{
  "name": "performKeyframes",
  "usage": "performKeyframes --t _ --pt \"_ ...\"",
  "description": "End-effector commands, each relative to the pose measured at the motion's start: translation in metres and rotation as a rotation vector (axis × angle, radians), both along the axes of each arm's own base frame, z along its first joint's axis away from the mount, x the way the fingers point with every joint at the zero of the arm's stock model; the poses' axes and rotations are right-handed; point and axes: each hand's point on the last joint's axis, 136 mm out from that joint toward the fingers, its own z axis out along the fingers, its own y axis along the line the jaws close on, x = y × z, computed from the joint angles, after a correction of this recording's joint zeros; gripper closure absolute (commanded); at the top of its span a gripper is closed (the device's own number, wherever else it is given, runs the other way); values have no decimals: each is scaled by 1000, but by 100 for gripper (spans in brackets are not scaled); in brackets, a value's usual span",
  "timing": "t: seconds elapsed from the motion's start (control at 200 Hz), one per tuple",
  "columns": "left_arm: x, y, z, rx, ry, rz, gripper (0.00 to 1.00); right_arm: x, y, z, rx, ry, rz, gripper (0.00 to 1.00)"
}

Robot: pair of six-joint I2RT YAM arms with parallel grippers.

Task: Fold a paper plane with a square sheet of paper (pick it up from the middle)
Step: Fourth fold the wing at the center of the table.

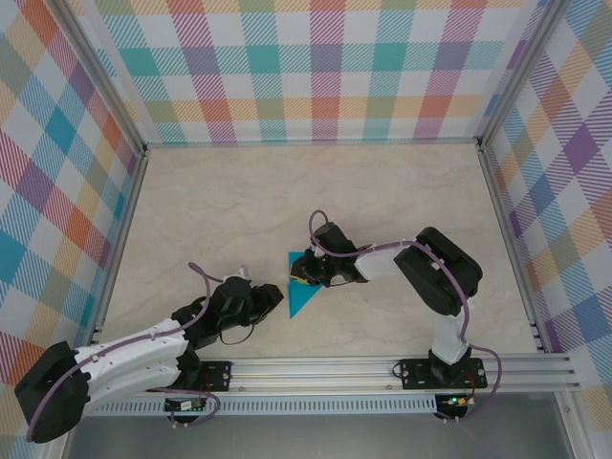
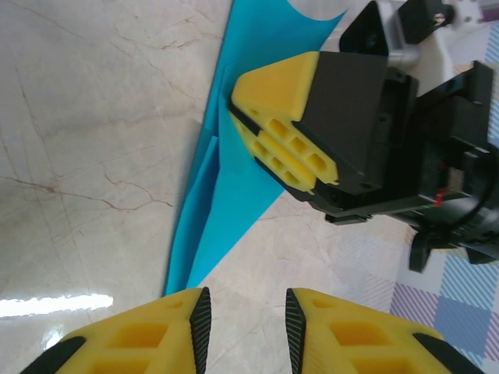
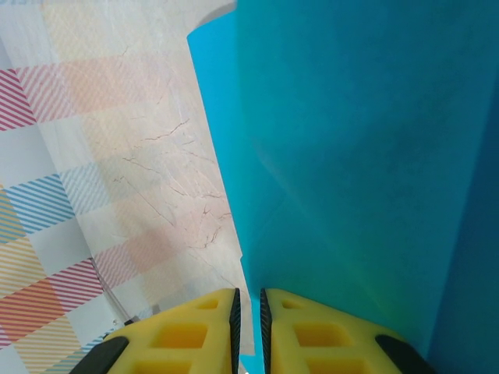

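The square sheet of paper (image 1: 302,295) is teal-blue and folded into a slim pointed wedge, much like a paper plane, lying on the table with its tip toward the near edge. In the left wrist view the paper (image 2: 234,202) shows stacked layers along its left side. My right gripper (image 1: 304,271) is over its wide upper part, and its yellow fingers (image 2: 273,86) are nearly closed at the paper's edge. From the right wrist, the right gripper (image 3: 249,308) has that edge of the paper (image 3: 366,156) in its narrow gap. My left gripper (image 2: 248,308) is open just short of the tip, with bare table between its pads.
The marble-look table (image 1: 220,210) is ringed by checkered walls with metal frame posts (image 1: 113,239). An aluminium rail (image 1: 335,368) carrying both arm bases runs along the near edge. The two grippers are close together at mid-table.
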Motion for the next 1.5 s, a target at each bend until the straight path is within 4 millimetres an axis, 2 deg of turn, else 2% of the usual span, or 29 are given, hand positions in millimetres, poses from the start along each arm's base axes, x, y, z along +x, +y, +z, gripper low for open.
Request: performKeyframes --t 0.0,0.09,0.17,0.255,0.47,0.72,0.92,1.03,1.15,1.275,1.4,1.495 --pt "15 -18 22 -39 -71 -32 69 -36 -31 -45 -187 165 -7 82" --pt "22 -35 26 -46 -79 -73 73 -35 -30 -44 -186 163 2 82" --pt "27 -48 22 -45 -63 -100 80 -33 -31 -43 -188 160 2 82" --pt "31 -59 17 -40 -47 -122 82 -31 -32 -42 -186 159 2 82" --pt "33 -60 -6 17 4 -121 84 -29 -31 -40 -177 157 10 82" --pt "31 -48 -35 125 61 -99 87 -28 -31 -40 -177 156 9 82" --pt "18 -17 -73 273 153 -40 92 -23 -27 -31 -167 130 23 82" --pt "8 -3 -86 345 197 -26 98 -11 -25 -17 -160 74 47 81" --pt "-3 10 -97 389 231 -7 100 12 -29 14 -150 -31 65 81" --pt "-9 13 -103 409 247 -19 100 29 -35 45 -114 -127 77 80" --pt "-8 14 -104 416 251 -15 100 25 -33 57 -66 -169 115 84" --pt "-8 14 -105 414 257 -9 100 13 -29 53 -18 -149 146 91"
